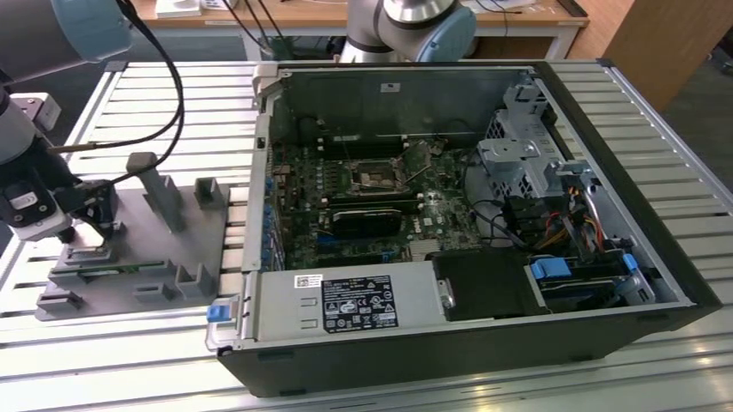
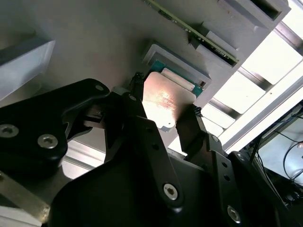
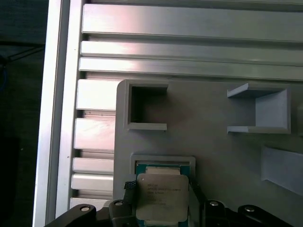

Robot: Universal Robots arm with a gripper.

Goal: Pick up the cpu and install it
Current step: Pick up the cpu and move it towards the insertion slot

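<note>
In the exterior view, the gripper stands at 9 o'clock over the grey tray. Its fingers clamp two opposite edges of the cpu at the tray's framed pocket; the lid print is illegible. From centre toward 3 o'clock lies the open computer case, whose black label is unreadable.

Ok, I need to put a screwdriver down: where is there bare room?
The slatted table is bare between the grey tray and its far edge, and along the front of the computer case. Crowded: the tray's corner where the gripper is at the cpu.
</note>
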